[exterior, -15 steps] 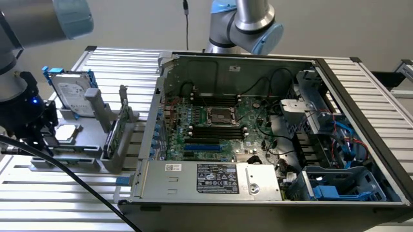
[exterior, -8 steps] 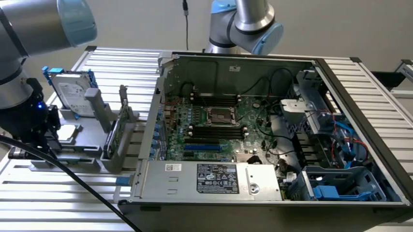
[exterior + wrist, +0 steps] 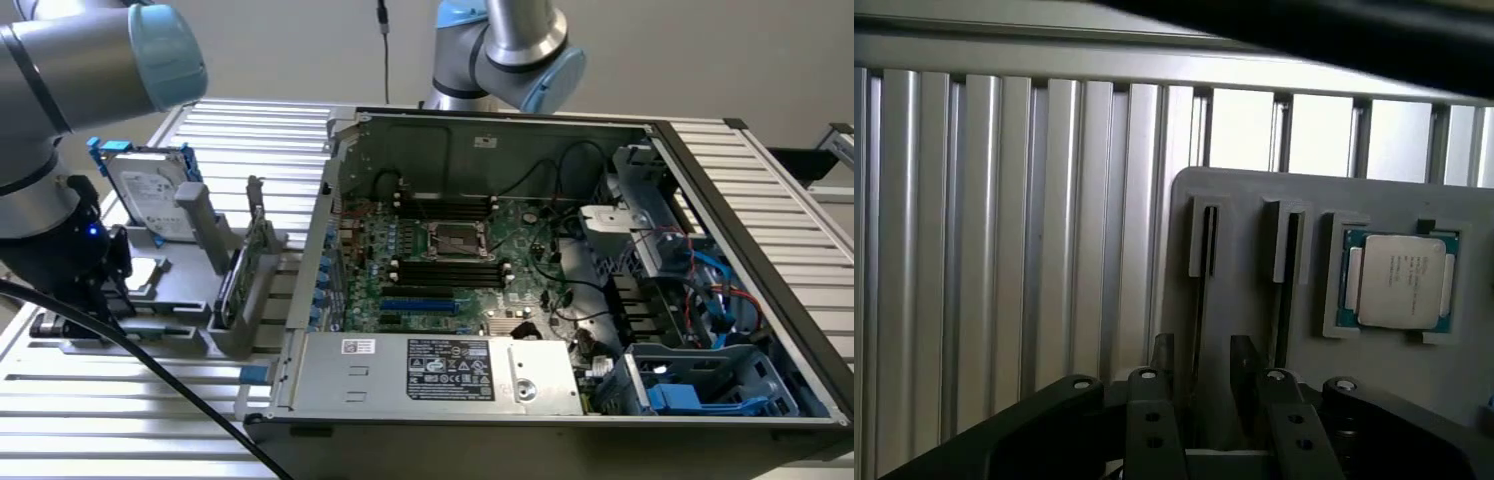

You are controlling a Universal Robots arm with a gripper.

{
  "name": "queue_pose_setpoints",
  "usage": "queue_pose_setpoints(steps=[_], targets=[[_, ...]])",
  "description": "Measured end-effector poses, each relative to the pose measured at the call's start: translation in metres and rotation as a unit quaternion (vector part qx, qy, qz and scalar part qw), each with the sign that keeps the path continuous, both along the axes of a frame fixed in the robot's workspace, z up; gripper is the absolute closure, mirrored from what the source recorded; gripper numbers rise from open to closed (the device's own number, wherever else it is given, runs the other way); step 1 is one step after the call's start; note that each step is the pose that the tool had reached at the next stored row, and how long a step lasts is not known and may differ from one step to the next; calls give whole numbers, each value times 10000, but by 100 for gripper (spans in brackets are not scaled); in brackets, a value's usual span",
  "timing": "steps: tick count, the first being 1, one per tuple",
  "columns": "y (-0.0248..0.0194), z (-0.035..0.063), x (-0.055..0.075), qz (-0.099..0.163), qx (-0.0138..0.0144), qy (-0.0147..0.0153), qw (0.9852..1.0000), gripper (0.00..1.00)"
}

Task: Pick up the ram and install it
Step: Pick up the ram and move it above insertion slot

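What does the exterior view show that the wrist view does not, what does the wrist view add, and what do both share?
Exterior view: the open computer case with its motherboard, the hard drive and the ram standing in the grey holder. Wrist view: the open gripper near the holder's slots, and the processor chip in its recess. Both: the grey holder and the ridged metal table.
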State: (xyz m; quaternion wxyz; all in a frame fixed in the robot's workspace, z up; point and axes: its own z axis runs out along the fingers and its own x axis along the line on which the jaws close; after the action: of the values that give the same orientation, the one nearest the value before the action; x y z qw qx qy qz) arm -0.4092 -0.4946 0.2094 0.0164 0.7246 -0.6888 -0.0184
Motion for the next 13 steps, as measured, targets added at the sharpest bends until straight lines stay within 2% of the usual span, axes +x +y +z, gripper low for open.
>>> queue_pose_setpoints(steps=[7,12,13], targets=[[0,-95,8,1,-25,-59,10000,64],[6,-156,41,0,-70,-63,10000,64],[7,-157,42,1,-72,-63,10000,64]])
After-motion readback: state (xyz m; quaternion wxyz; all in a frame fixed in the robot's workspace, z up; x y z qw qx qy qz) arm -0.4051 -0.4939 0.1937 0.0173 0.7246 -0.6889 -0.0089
